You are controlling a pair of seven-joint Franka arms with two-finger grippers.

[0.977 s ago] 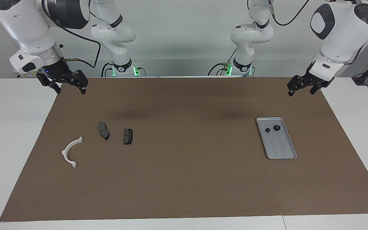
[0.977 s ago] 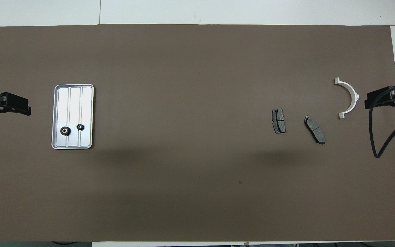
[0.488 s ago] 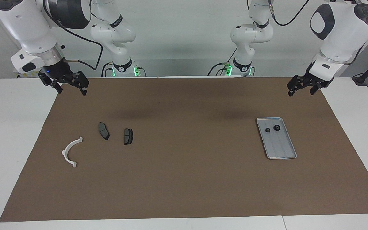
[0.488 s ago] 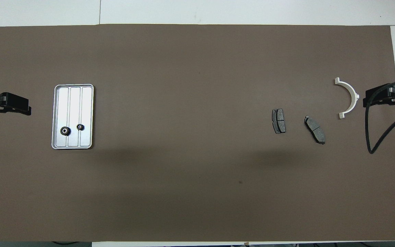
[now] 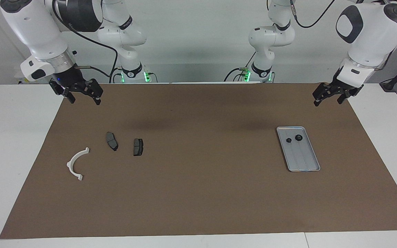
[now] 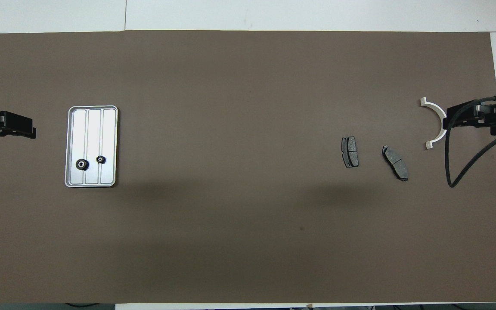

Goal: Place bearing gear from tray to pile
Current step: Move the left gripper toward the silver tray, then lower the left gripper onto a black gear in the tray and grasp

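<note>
While both of my arms hang raised over the counter's left and right sides, the gears sit untouched in the tray (image 5: 303,163), at its end nearer to me: a larger gear (image 5: 298,138) and a smaller gear (image 5: 288,140) side by side, just apart. My left pincer (image 5: 333,97) hovers over the counter's left side, fingers spread and holding nothing, so I judge it the arm to reach for a gear. From it the tray lies about as far out from me, toward the counter's middle, its long axis running roughly away from me. My right pincer (image 5: 83,94), also spread and empty, hangs over the other side, about as far out from me as the pile: bracket (image 5: 76,163) and two pads (image 5: 112,141) (image 5: 138,147), well apart from the tray.
</note>
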